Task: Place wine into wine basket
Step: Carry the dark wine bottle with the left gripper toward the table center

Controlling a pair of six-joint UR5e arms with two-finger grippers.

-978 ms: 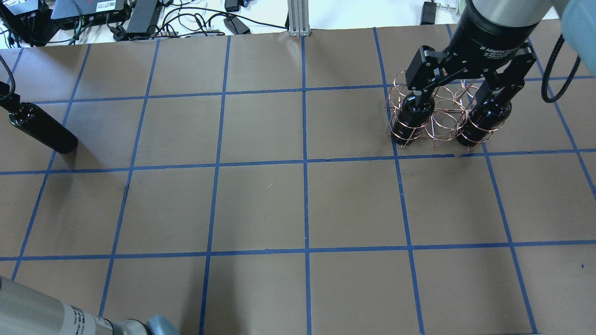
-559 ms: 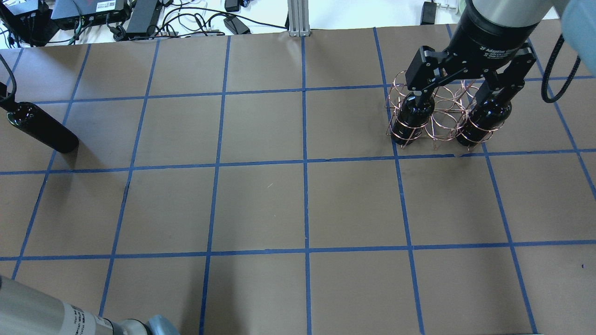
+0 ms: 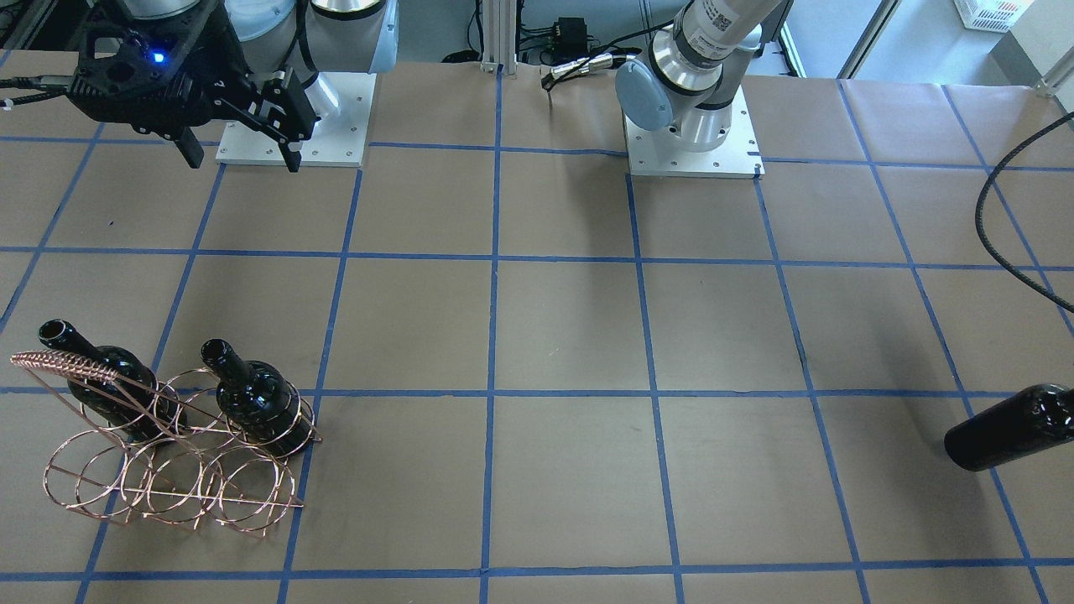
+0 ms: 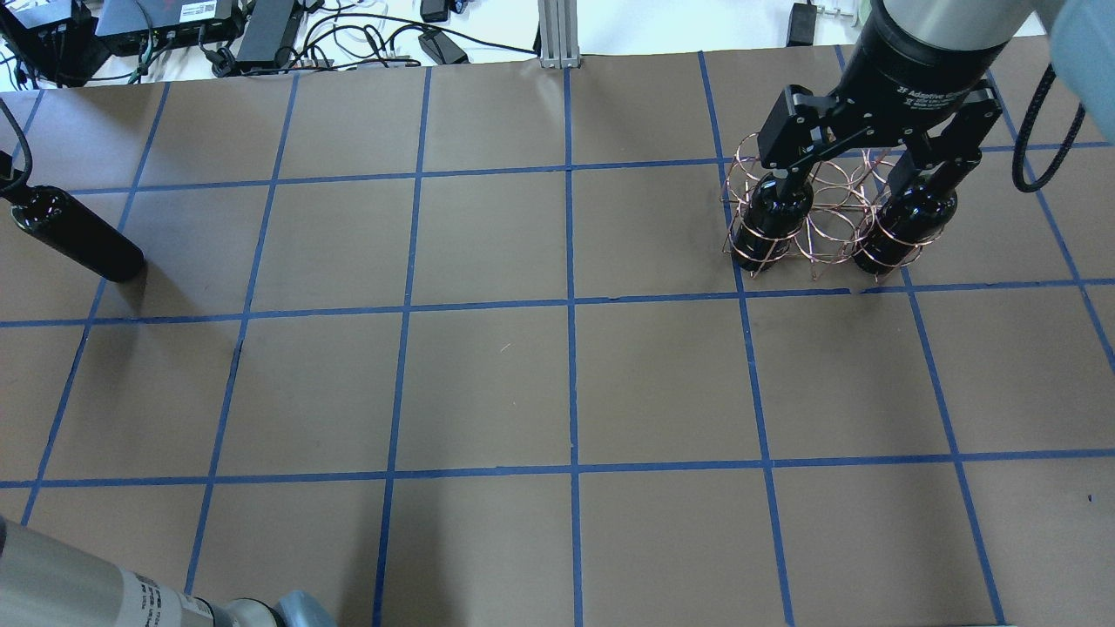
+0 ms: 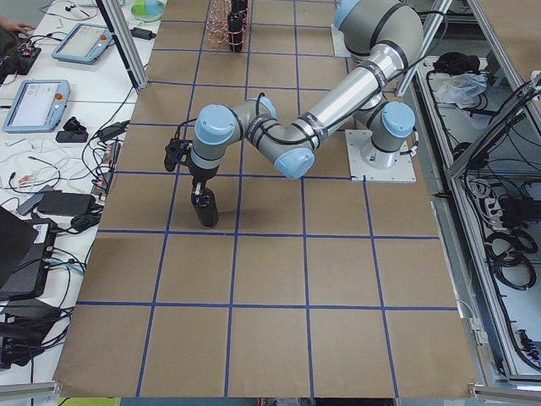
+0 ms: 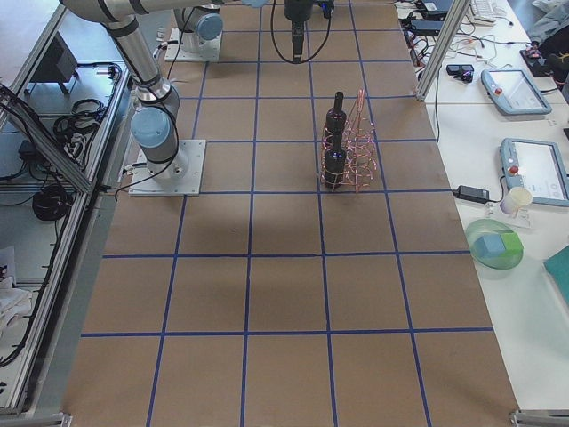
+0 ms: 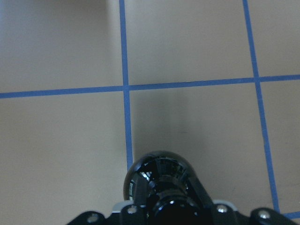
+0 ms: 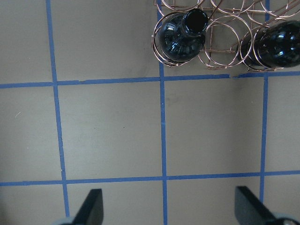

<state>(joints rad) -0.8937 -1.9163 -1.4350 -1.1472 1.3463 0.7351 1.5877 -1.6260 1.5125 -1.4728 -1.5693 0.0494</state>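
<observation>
My left gripper (image 7: 164, 208) is shut on the neck of a glossy black wine bottle (image 7: 159, 180). It holds the bottle upright at the table's far left (image 4: 74, 233), also seen in the front view (image 3: 1011, 428) and the left view (image 5: 204, 209). The copper wire wine basket (image 4: 814, 228) (image 3: 168, 482) stands at the far right. It has bottles in two outer hoops (image 4: 771, 218) (image 4: 906, 226), and the other hoops hold nothing. My right gripper (image 4: 871, 161) (image 3: 243, 159) is open and empty, high up on the robot's side of the basket (image 8: 225, 28).
Brown paper with a blue tape grid (image 4: 571, 305) covers the table. Cables and power supplies (image 4: 261, 35) lie past the far edge. An aluminium post (image 4: 557, 35) stands at the far middle. The arm bases (image 3: 692, 134) sit on the robot's side.
The bottle in my left gripper has shifted slightly toward the far left in the overhead view. The right gripper and the basket have not moved.
</observation>
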